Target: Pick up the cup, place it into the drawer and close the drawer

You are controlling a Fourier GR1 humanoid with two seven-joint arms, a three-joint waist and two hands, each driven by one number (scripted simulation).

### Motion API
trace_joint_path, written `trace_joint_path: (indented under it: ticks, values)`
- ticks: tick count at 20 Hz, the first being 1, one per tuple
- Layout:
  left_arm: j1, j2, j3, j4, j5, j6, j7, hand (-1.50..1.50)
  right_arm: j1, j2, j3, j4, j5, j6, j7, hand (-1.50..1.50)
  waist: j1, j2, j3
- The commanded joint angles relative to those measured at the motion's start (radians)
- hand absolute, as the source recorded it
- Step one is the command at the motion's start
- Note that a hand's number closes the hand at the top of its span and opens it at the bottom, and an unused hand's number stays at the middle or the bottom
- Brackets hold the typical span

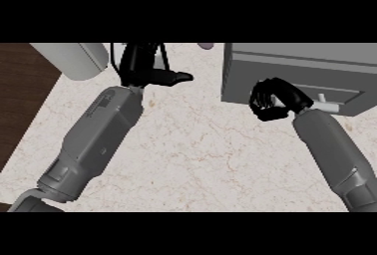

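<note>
at the far left a strip of dark wood floor (21, 94) borders the pale marble counter (199, 154), and one light grey cylinder (74, 59) lies at the top corner. the left forearm (99, 134) slants up from the lower left; the left hand (141, 67) rests near the top edge, fingers straight and upward, thumb out to the right, holding nothing. one small pinkish sliver (208, 46), possibly the cup, shows at the top edge, apart from both hands. further right stands one grey drawer unit (294, 64). the right hand (271, 99) is at its front, fingers curled inward, a bit of the single white handle (325, 104) visible between them, the hand in front of its bar. the right forearm (331, 149) rises from the lower right. whether the drawer is open is unclear.
</note>
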Motion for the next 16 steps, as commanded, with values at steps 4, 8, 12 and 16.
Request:
trace_joint_path:
  ticks: [4, 8, 12, 16]
  values:
    - [0.045, 0.047, -0.003, -0.049, 0.001, -0.048, 0.009, -1.5, -0.17, -0.086, -0.125, 0.139, -0.046, -0.04, -0.007, 1.5, 0.04, 0.018, -0.001]
    - [0.088, 0.04, -0.017, -0.072, 0.003, -0.063, 0.02, -1.5, -0.191, -0.096, -0.148, 0.14, -0.075, -0.014, 0.017, 1.5, 0.062, 0.014, -0.002]
    - [0.09, 0.075, -0.016, -0.091, 0.002, -0.095, 0.024, -1.5, -0.188, -0.127, -0.166, 0.119, -0.1, 0.016, 0.01, 1.5, 0.073, 0.019, -0.002]
    - [0.09, 0.059, -0.017, -0.095, 0.011, -0.101, 0.034, -1.5, -0.208, -0.151, -0.171, 0.089, -0.12, 0.067, 0.021, 1.5, 0.073, 0.023, -0.004]
